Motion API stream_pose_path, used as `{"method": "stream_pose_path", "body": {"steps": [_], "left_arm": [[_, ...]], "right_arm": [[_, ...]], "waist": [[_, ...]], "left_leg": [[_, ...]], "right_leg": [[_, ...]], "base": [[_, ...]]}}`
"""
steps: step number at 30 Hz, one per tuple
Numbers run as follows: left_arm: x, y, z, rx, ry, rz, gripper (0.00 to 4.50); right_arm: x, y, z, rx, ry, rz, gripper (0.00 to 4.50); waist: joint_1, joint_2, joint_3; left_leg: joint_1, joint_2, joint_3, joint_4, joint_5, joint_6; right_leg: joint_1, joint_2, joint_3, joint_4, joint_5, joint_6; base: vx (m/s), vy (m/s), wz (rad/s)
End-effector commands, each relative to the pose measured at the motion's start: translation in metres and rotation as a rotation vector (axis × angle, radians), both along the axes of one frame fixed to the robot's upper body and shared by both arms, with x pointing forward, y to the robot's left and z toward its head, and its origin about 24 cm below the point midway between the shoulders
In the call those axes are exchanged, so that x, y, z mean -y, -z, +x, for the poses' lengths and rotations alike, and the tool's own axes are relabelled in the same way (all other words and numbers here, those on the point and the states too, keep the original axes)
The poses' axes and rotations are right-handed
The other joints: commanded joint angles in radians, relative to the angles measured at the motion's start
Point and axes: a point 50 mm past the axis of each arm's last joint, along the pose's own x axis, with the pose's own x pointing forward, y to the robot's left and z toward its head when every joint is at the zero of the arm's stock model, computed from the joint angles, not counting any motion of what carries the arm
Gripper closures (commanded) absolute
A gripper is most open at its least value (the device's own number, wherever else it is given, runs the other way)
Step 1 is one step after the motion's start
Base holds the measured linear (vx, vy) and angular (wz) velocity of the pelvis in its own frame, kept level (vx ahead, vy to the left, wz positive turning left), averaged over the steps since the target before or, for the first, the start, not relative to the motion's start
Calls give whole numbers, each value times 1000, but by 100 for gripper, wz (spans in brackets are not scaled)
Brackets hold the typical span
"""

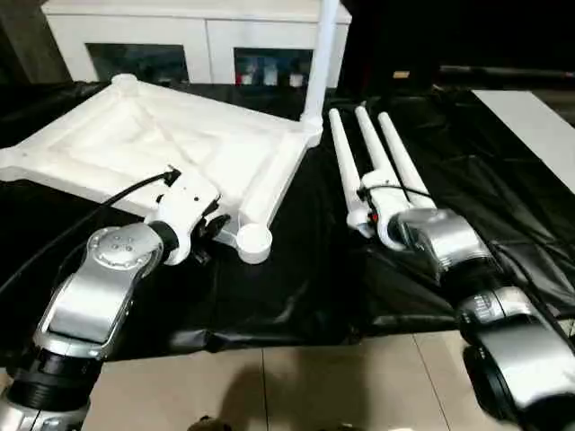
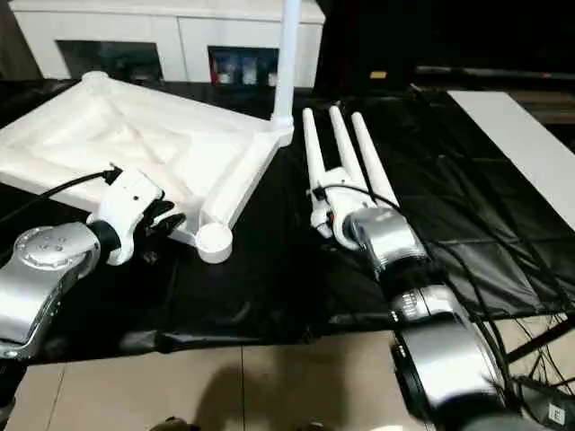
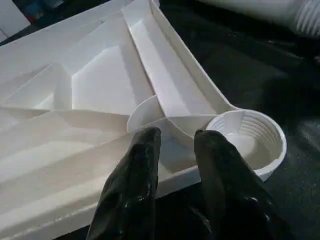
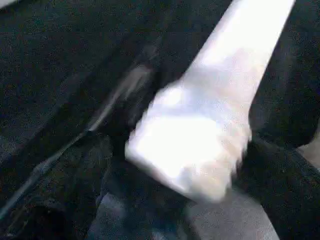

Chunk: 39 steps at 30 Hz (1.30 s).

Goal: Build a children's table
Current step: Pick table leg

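Care is needed now; my right gripper (image 1: 367,214), jaws wide and empty, should centre on one long white tapered plastic leg (image 1: 346,160) before closing; my left gripper (image 3: 177,145), half-open, holds nothing.

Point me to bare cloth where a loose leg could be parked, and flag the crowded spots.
Free: black cloth right of the three loose legs, up to the flat white board; also the near strip between tabletop and cloth edge. Crowded: around the near corner socket, where the left gripper sits, and the legs' near ends at the right gripper.
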Motion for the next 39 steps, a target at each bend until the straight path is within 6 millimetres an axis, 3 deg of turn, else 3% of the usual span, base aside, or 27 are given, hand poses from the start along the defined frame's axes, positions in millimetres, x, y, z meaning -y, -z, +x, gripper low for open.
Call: {"method": "stream_pose_path", "body": {"steps": [1, 4, 9, 13, 15, 16, 20, 22, 26, 27, 30, 31, 33, 39], "left_arm": [[6, -7, -2, 19, 42, 7, 309], [10, -11, -5, 22, 79, 13, 309], [12, -14, -8, 19, 107, 15, 309], [11, -16, -9, 16, 113, 25, 309], [10, -17, -9, 17, 115, 26, 309], [9, -18, -9, 20, 109, 27, 309], [9, -17, -8, 20, 106, 28, 309], [12, -16, -9, 14, 118, 36, 309], [13, -16, -10, 10, 123, 35, 309], [13, -17, -11, 8, 125, 41, 309], [9, -19, -13, 4, 122, 55, 309], [8, -20, -14, 2, 122, 58, 309], [6, -22, -15, -1, 121, 65, 309], [3, -23, -18, -9, 121, 81, 309]], "right_arm": [[0, -4, -8, -10, -40, -11, 6], [7, -13, -16, 17, -44, -55, 6], [17, -34, -16, 77, -4, -81, 6], [17, -54, -14, 146, 22, -63, 6], [15, -66, -9, 193, 61, -9, 6], [11, -76, 0, 238, 128, 107, 6], [7, -72, 10, 234, 197, 172, 6], [-6, -56, 24, 198, 259, 206, 6], [-12, -47, 32, 205, 293, 161, 6], [-13, -44, 35, 213, 316, 124, 6], [-17, -39, 42, 233, 365, 61, 6], [-19, -39, 44, 229, 370, 72, 6], [-22, -39, 44, 218, 369, 81, 6], [-30, -31, 41, 108, 339, 126, 6]], "waist": [[5, 22, -75], [4, 21, -75], [2, 21, -68], [1, 22, -71], [0, 23, -72], [-1, 25, -74], [-3, 26, -74], [0, 33, -77], [-3, 31, -77], [-1, 27, -71], [-1, 29, -70], [-4, 25, -62], [-6, 27, -59], [-6, 25, -58]], "left_leg": [[18, 17, -4, -67, -155, -29], [18, 18, -5, -68, -152, -32], [21, 16, -5, -69, -210, -49], [21, 15, -6, -68, -198, -51], [21, 14, -6, -68, -187, -52], [21, 13, -5, -66, -181, -54], [23, 13, -5, -66, -182, -60], [26, 13, -3, -65, -188, -72], [21, 12, -4, -65, -192, -80], [18, 12, -2, -66, -170, -74], [15, 10, -2, -63, -155, -71], [12, 10, -2, -66, -165, -65], [11, 9, -2, -65, -167, -56], [7, 11, -1, -64, -136, -31]], "right_leg": [[55, -56, 39, -62, -35, -225], [54, -57, 41, -60, -41, -221], [48, -58, 43, -72, -155, -203], [47, -58, 43, -70, -145, -196], [47, -57, 43, -68, -132, -201], [45, -58, 44, -65, -121, -205], [44, -57, 42, -63, -111, -210], [39, -60, 41, -63, -103, -218], [44, -60, 39, -58, -86, -231], [43, -58, 40, -55, -48, -229], [45, -57, 39, -51, -35, -229], [43, -58, 39, -51, -43, -224], [42, -56, 39, -50, -42, -218], [43, -56, 38, -46, 3, -230]], "base": [[0, 0, 0], [0, 0, 0], [0, 0, 0], [0, 0, 0], [0, 0, 0], [0, 0, 0], [0, 0, 0], [0, 0, 0], [0, 0, 0], [0, 0, 0], [0, 0, 0], [0, 0, 0], [0, 0, 0], [0, 0, 0]]}}
